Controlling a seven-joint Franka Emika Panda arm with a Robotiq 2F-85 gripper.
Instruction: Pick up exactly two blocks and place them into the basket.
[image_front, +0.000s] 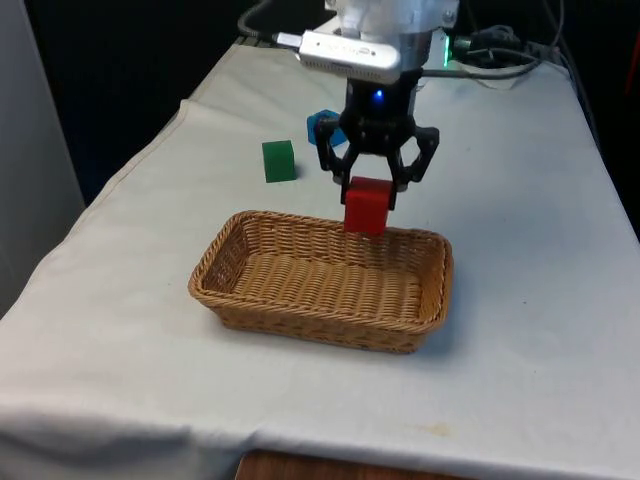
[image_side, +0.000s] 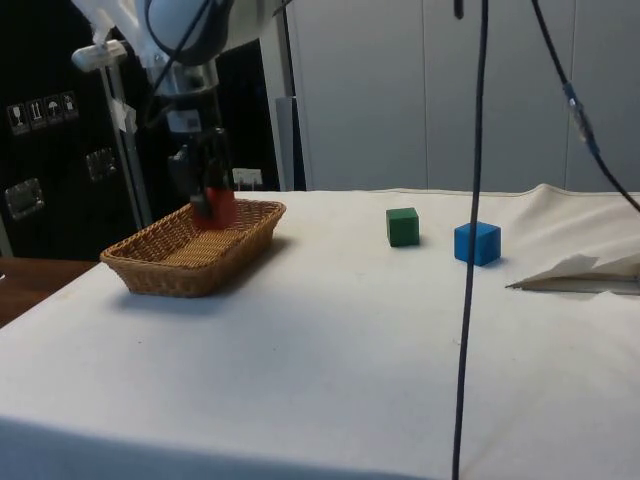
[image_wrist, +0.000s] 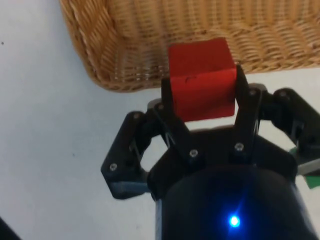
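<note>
Where the white-clothed surface (image_front: 540, 300) spreads across the front view, the largest item on it is the single wicker basket (image_front: 300, 300), lying in the lower middle of that frame and at centre left of the side view; no block can be seen lying inside it. Above its far rim, just above frame centre in the front view, hangs the tool (image_front: 368, 190), its two fingers closed on opposite flat faces of the red block (image_front: 366, 206), which is held clear of the weave and over the rim rather than over the basket's middle. Three blocks are counted in all: one red, in the tool; one green block (image_front: 279, 160), standing on the cloth in the upper left-centre of the front view; and one blue block (image_side: 477, 243), seen right of centre in the side view, just beside the green one. The blocks appear to be small rigid cubes, probably light and not fragile; their smooth parallel faces suggest a grip across two opposite sides, near mid-height, so that the cube does not pivot. The basket looks stiff but light, and might shift if struck.
</note>
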